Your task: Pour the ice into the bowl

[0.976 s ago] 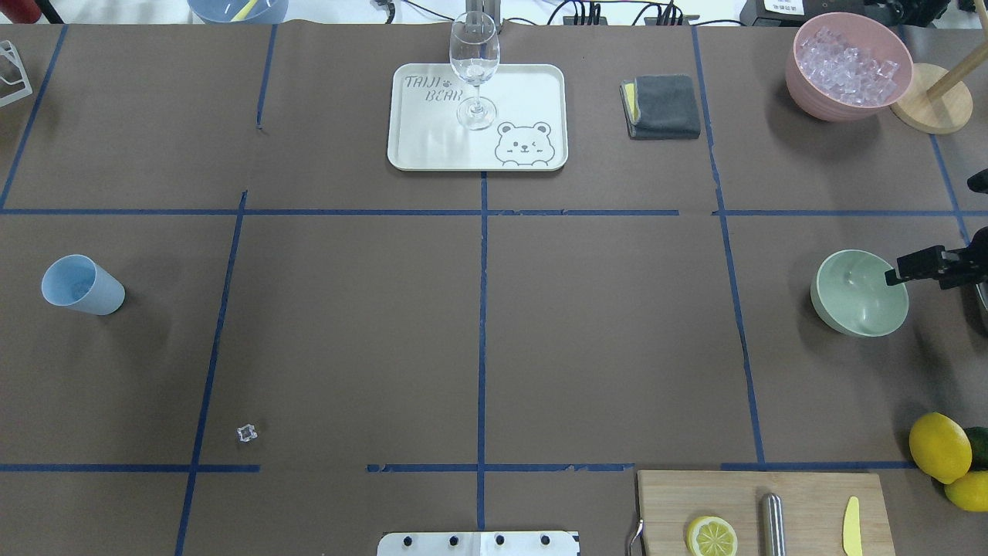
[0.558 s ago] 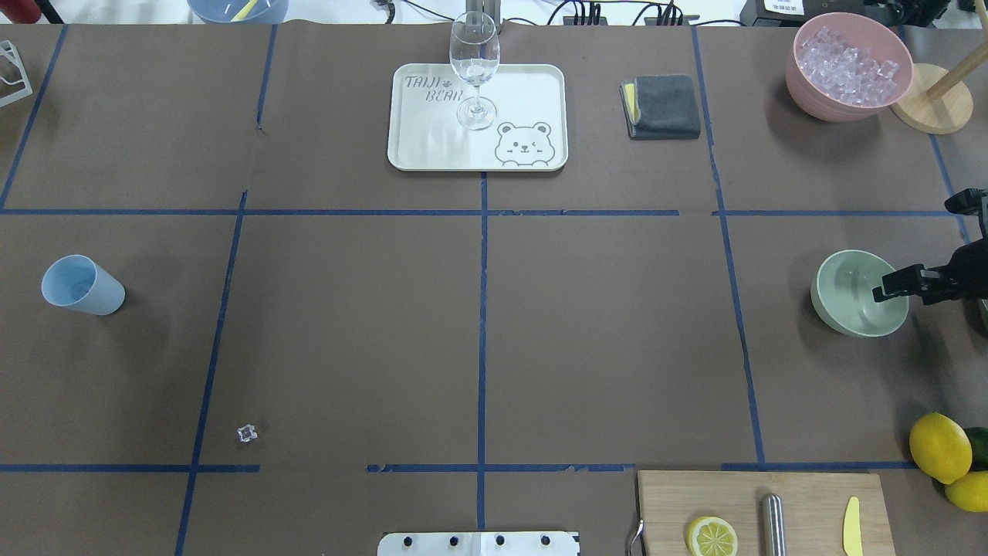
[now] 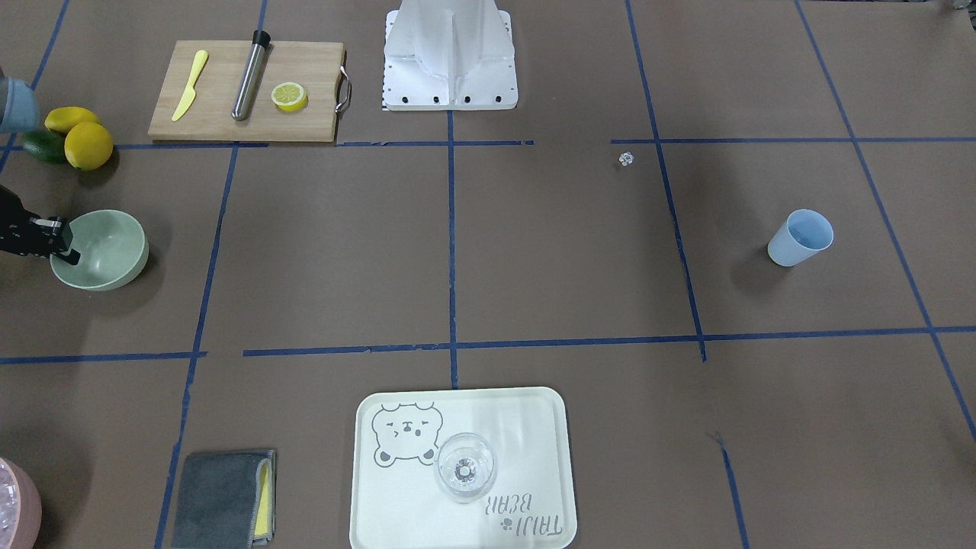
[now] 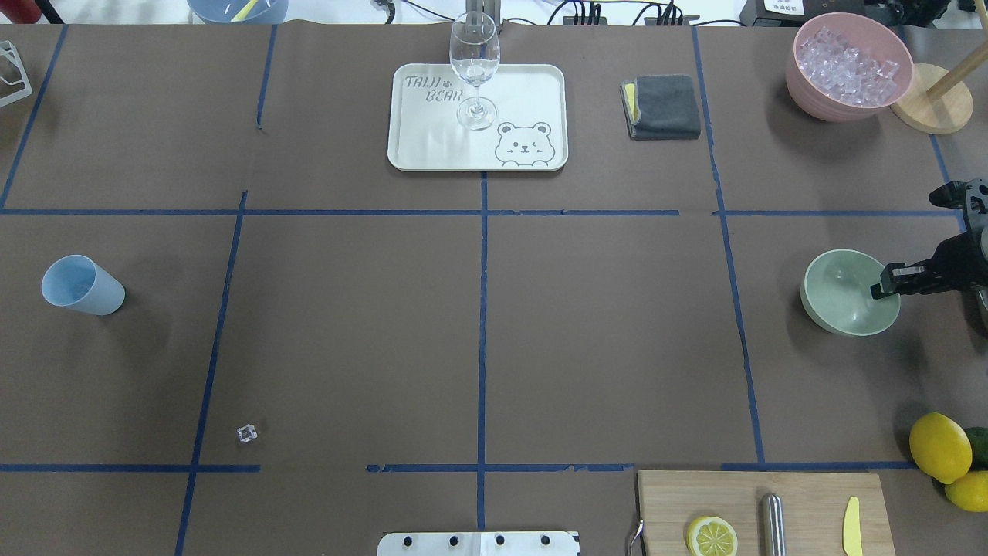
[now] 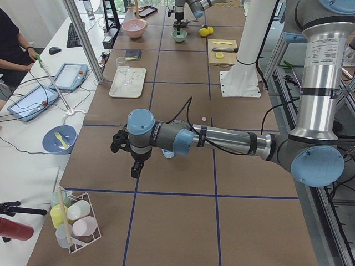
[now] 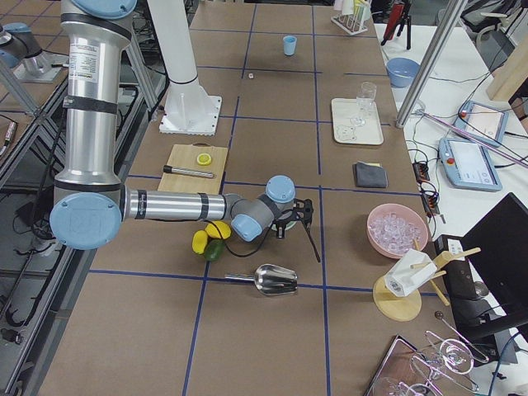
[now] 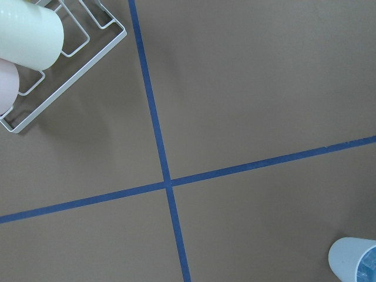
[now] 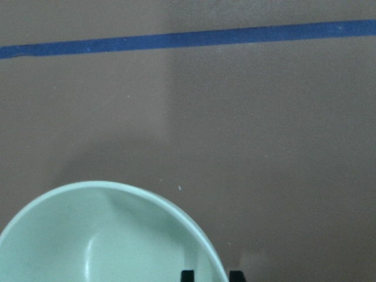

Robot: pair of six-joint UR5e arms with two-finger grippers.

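The pale sage-green bowl sits near the table's right edge and also shows in the front view. My right gripper is at its right rim, closing on the bowl. In the right wrist view the two fingertips straddle the rim, one inside and one outside. The bowl's inside looks bare. A light blue cup stands far left, with faint glassy ice in its bottom. My left gripper hangs near the cup; I cannot tell whether it is open or shut.
A pink container full of ice cubes stands back right beside a wooden stand. One stray cube lies front left. A tray with a wine glass, a grey cloth, a cutting board and lemons are around.
My right gripper came down and leftwards onto the bowl's right rim. The bowl has shifted slightly left with it. The cup has not moved.
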